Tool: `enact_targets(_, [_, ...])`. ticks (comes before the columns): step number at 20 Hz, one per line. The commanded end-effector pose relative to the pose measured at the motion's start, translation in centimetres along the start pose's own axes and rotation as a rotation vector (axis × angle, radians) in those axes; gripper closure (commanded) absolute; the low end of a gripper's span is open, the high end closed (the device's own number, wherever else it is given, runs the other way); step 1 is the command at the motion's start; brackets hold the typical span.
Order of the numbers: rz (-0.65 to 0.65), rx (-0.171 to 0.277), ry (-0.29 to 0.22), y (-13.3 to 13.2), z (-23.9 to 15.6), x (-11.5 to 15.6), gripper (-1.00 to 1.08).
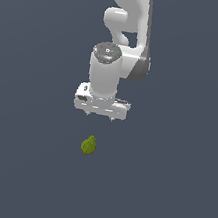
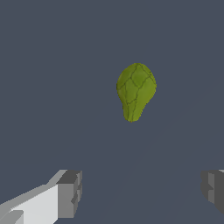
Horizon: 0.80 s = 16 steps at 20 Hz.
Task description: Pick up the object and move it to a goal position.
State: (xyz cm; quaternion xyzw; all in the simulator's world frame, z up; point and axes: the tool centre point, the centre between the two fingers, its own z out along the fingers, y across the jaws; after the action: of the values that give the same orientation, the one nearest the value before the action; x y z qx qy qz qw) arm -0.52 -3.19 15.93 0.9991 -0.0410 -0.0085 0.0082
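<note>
The object is a small olive-green pear-shaped fruit [image 1: 89, 145] with a mottled surface, lying on the flat grey floor in the exterior view. It also shows in the wrist view [image 2: 136, 91], narrow end toward the fingers. My white gripper [image 1: 99, 116] hangs above it, apart from it, and a little toward the exterior view's right. In the wrist view the gripper [image 2: 142, 192] is open and empty, its two fingertips [image 2: 70, 192] spread wide; the pear lies beyond them, not between them.
The white arm [image 1: 124, 37] rises behind the gripper in the exterior view. The uniform grey floor [image 1: 167, 192] fills the scene with no other objects in view.
</note>
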Motion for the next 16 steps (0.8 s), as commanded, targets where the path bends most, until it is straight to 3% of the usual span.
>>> enact_targets(1, [0.000, 0.000, 0.000, 0.00, 0.00, 0.00, -0.92])
enact_targets(9, [-0.039, -0.027, 0.022, 0.19, -0.70, 0.20, -0.92])
enact_targets(16, [-0.020, -0.025, 0.022, 0.24, -0.48, 0.53, -0.92])
